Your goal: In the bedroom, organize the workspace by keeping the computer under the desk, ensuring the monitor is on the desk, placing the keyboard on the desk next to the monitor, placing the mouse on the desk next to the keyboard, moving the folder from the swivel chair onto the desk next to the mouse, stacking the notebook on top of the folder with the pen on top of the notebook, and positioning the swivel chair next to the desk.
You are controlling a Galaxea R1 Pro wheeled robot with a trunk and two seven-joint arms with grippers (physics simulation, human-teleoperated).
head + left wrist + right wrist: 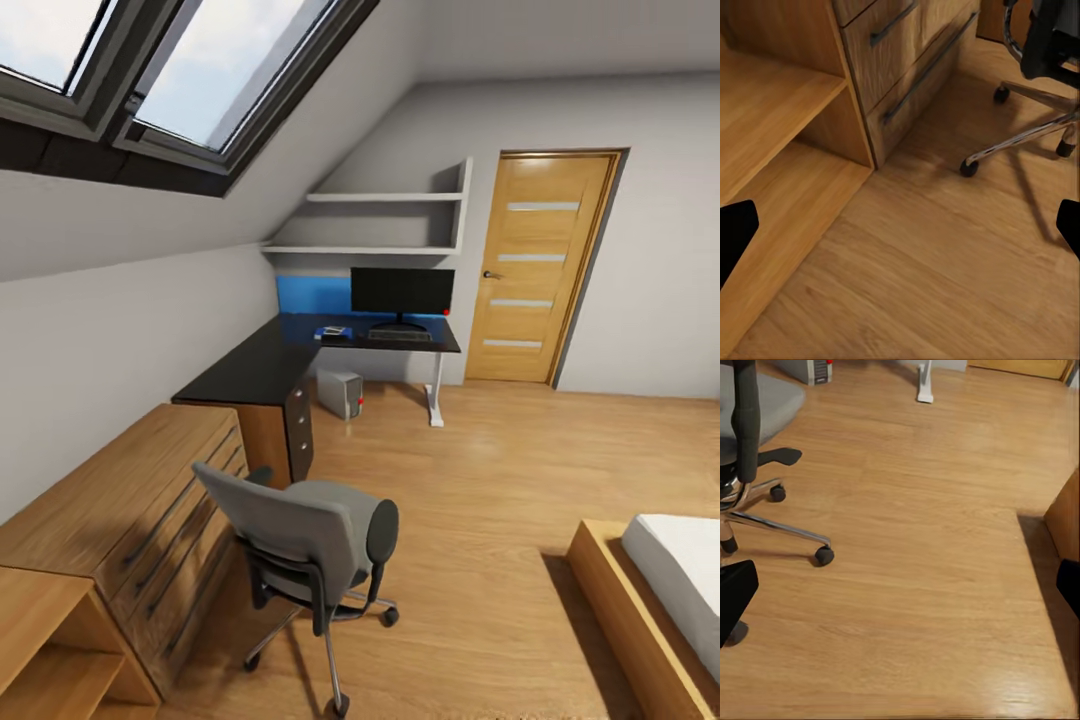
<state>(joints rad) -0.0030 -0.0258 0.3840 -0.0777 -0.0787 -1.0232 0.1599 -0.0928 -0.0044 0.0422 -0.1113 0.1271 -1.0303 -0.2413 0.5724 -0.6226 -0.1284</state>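
Note:
The black L-shaped desk (262, 365) stands in the far corner. On it are the monitor (402, 292), the keyboard (398, 336) in front of it, and to the keyboard's left a flat blue folder (333, 332) with something small and pale on it. The mouse, notebook and pen are too small to make out. Under the desk sits the white computer (340, 392) (810, 369). The grey swivel chair (305, 540) (1020, 142) (750, 435) stands close in front of me, its seat bare. My left gripper (900, 232) and right gripper (900, 589) hang open over the wooden floor, holding nothing.
A light wooden dresser (130, 520) (907, 60) and an open shelf unit (50, 640) (780, 150) line the left wall. A bed (660, 600) (1065, 517) is at the right. A wooden door (535, 265) stands beyond the desk's white leg (436, 390) (924, 382).

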